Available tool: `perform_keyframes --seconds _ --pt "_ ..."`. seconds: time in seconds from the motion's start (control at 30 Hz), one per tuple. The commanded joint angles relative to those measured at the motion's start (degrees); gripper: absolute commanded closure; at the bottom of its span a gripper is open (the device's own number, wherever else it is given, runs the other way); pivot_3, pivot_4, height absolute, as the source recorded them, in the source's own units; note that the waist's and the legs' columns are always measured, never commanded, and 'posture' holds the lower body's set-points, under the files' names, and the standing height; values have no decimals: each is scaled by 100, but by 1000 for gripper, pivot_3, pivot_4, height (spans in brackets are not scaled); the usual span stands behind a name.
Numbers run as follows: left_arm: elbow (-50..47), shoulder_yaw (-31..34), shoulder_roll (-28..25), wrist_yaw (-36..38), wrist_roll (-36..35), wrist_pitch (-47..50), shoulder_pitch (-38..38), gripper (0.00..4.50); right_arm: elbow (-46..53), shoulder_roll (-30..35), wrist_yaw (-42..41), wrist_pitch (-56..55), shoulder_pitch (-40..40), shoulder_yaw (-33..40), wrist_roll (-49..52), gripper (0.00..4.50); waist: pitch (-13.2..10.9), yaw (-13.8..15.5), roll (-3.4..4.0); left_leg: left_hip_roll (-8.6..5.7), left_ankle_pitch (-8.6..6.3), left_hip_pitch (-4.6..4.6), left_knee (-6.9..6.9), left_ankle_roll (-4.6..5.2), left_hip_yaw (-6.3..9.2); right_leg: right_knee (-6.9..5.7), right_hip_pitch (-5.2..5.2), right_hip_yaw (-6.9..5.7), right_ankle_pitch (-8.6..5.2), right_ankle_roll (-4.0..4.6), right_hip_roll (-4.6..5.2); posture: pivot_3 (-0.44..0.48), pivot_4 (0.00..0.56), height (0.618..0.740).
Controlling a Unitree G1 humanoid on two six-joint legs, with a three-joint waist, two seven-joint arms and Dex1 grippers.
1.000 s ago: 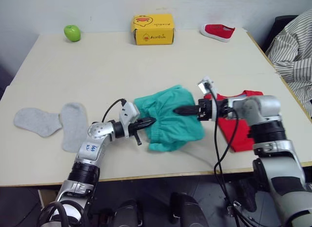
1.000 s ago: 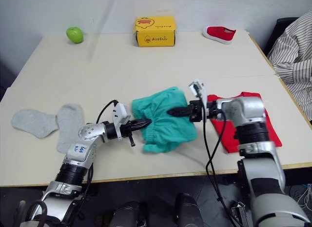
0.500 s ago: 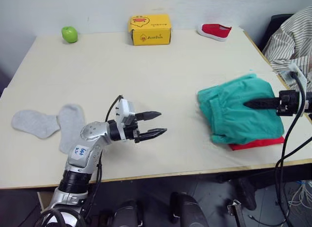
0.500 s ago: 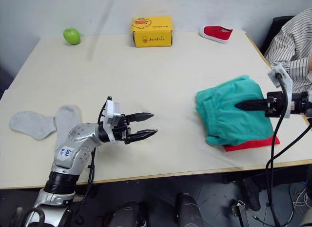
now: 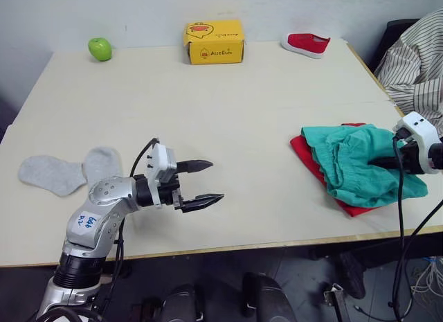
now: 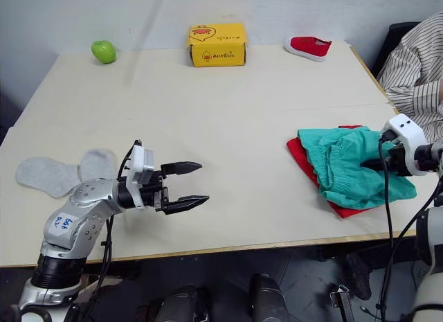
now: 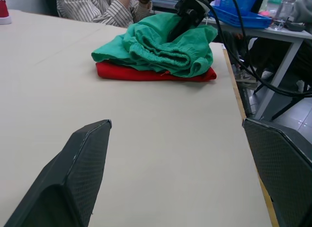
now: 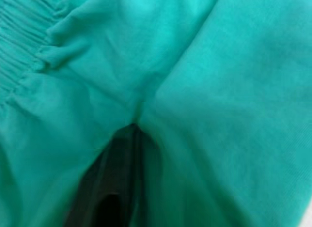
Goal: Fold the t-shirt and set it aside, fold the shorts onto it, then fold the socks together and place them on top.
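At table's right edge, shorts [image 5: 360, 166] atop t-shirt [image 5: 309, 159], waistband leftward, right gripper [image 5: 385, 161] fingers opening in them; left gripper [image 5: 204, 181] fingers spread.

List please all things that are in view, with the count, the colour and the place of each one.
shorts: 1, teal, lying on the t-shirt, right table edge
t-shirt: 1, red, folded under the shorts
socks: 2, light grey, flat at the table's left
apple: 1, green, far left corner
box: 1, yellow, far middle
shoe: 1, red with white sole, far right
person's sleeve: 1, striped, beyond right edge
left gripper: open, above bare table
right gripper: opening in the shorts
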State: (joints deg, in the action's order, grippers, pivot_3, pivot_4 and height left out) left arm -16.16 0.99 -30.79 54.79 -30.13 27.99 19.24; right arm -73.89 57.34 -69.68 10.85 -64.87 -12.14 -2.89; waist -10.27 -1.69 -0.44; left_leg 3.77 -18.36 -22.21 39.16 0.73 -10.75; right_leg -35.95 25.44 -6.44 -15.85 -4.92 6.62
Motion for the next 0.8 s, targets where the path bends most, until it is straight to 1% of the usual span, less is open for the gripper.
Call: perform_keyframes --seconds 0.03,0.07,0.1,0.13,0.17,0.23,0.33,0.43,0.5,0.53,0.57,0.63,0.67,0.73,0.8 --pt "-117 68 -92 57 -85 -93 121 0 68 273 -17 -598 -199 45 -337 1213 0 -4 1 0 0 0 0 0 0 0 0 0 0 0 -1 0 150 740" --pt "-100 73 -110 69 -67 -122 135 0 105 385 -23 -765 -254 48 -424 906 -1 -5 2 0 -1 1 0 -1 -1 0 0 1 0 0 -1 0 150 740" --pt "-90 91 -136 83 -61 -147 140 0 154 513 37 -966 -319 51 -523 464 -3 -5 7 0 -1 1 -1 -2 -1 0 0 1 0 0 -1 0 150 740" --pt "-72 108 -160 92 -50 -177 141 0 205 636 252 -1219 -378 24 -676 170 -7 -4 14 0 -1 1 -1 -2 -2 0 1 2 0 0 -1 0 150 740" --pt "-43 128 -186 112 -42 -220 132 0 253 745 431 -1496 -442 -12 -826 80 -12 0 23 -2 -1 0 -1 -2 -4 0 2 4 0 0 1 0 150 740" --pt "58 169 -247 173 -17 -322 87 0 358 876 546 -1929 -622 13 -965 80 -19 -8 36 -3 -1 0 -1 -2 -6 0 5 8 0 0 1 0 150 740" --pt "237 210 -346 270 44 -483 16 0 601 817 263 -2183 -897 312 -699 80 -20 -68 36 3 -5 7 -2 -8 -12 0 5 15 0 0 -9 0 150 740" --pt "379 251 -415 337 65 -611 -47 0 1124 601 -119 -2286 -701 692 -228 80 -20 -127 36 9 -5 14 -5 -12 -16 -4 4 18 -1 1 -14 0 150 740" --pt "452 296 -464 381 102 -745 -128 0 1892 363 -354 -2020 -202 1020 278 80 -19 -143 34 9 -5 14 -7 -12 -17 -5 4 19 -1 1 -13 0 150 740" --pt "472 347 -473 382 71 -769 -178 0 2468 185 -396 -1961 167 1242 628 80 -19 -138 34 12 -5 14 -6 -12 -16 -4 3 17 0 1 -15 0 150 740" --pt "490 417 -490 387 19 -775 -239 0 3169 -61 -257 -1481 542 1526 1061 80 -19 -137 34 11 -5 14 -6 -12 -17 -7 4 18 0 1 -13 0 150 740" --pt "536 593 -585 425 -53 -766 -382 0 4574 -529 116 -1042 1352 1911 1654 80 -20 -122 34 14 -5 11 -4 -12 -12 -19 3 15 0 0 -13 0 150 740" --pt "564 675 -649 420 -16 -795 -456 0 5228 -734 319 -782 1777 2017 1836 80 -19 -98 34 14 -5 11 -1 -12 -12 -40 7 16 0 0 -11 0 150 740" --pt "664 923 -736 295 63 -897 -638 0 6327 -1111 572 -616 2648 2024 2024 80 -19 -36 35 13 -5 8 0 -11 -7 -49 12 15 -1 1 -9 0 150 740" --pt "850 1304 -783 171 98 -1084 -888 0 6990 -1535 921 -449 3372 1904 2087 80 -19 26 33 14 -6 8 -1 -11 -5 -45 10 12 -1 3 -9 0 150 740"
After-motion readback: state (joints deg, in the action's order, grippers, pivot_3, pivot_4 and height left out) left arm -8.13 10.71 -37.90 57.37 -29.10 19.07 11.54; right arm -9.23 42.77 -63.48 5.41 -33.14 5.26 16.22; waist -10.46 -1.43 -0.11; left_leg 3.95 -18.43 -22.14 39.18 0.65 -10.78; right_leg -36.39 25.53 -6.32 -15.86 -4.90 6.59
